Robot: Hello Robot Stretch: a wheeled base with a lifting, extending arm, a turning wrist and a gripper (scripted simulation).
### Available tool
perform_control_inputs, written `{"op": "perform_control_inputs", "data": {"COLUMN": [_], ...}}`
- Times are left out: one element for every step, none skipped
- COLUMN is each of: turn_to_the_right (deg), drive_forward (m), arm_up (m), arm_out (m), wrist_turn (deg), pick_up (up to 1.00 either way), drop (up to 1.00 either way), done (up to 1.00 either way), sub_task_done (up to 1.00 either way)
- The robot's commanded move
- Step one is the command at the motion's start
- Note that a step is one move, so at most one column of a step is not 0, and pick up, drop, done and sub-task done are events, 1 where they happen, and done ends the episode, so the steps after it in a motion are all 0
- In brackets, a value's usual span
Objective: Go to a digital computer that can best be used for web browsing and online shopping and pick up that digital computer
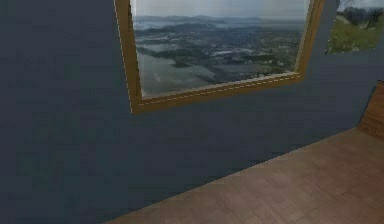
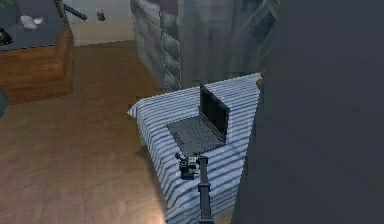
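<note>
An open dark grey laptop (image 2: 200, 128) lies on a bed with a blue-and-white striped cover (image 2: 160, 108) in the arm side view, its screen upright on the side toward the view's right. The dark arm bar (image 2: 205, 195) rises from the bottom edge, and the gripper (image 2: 184, 163) sits at its far end, just below the laptop's near edge in the picture. The striped cover lies behind the gripper, so I cannot tell whether it holds anything.
A dark blue wall (image 1: 70, 120) with a gold-framed landscape picture (image 1: 215, 45) stands close ahead, with wood floor (image 1: 300, 185) at the lower right. In the arm side view, a wooden table (image 2: 35, 60) stands at upper left, grey drawers (image 2: 155, 40) at the top, and a dark wall (image 2: 320, 120) at right.
</note>
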Motion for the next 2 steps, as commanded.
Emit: {"op": "perform_control_inputs", "data": {"turn_to_the_right": [0.0, 0.0], "drive_forward": [0.00, 0.00], "arm_up": [0.00, 0.10], "arm_out": [0.00, 0.00], "wrist_turn": [0.0, 0.0], "pick_up": [1.00, 0.00], "drop": [0.00, 0.00], "done": [0.00, 0.00], "sub_task_done": [0.00, 0.00]}}
